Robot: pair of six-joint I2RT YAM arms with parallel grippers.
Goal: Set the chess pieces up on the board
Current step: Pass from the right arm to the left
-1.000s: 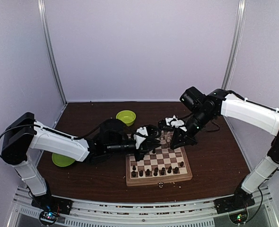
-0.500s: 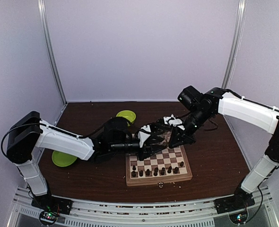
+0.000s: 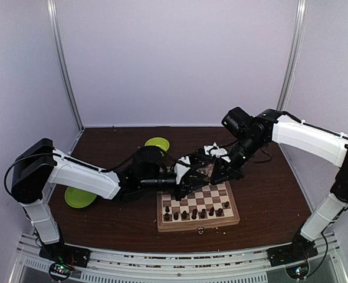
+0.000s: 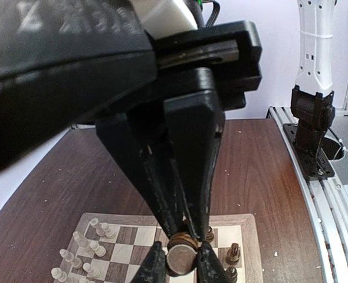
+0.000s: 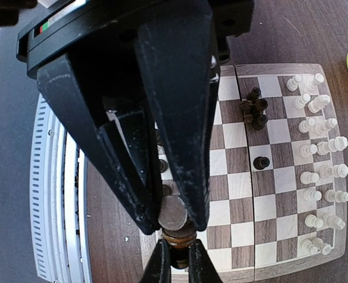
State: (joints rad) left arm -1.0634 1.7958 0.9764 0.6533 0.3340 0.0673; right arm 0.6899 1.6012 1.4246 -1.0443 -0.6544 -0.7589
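Board [image 5: 239,209]: cream chessmen [image 5: 310,177] ranked; dark chessmen [image 5: 253,112] only part-placed. Left gripper [image 4: 186,234], right gripper [image 5: 173,221]: both apparently clamping one dark piece [image 4: 181,258].

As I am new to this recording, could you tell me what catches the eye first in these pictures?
The two arms meet nose to nose over the board. There the left gripper and the right gripper pinch the same dark chess piece from opposite ends, above the squares. Cream pieces stand in two tidy rows along one side of the board.
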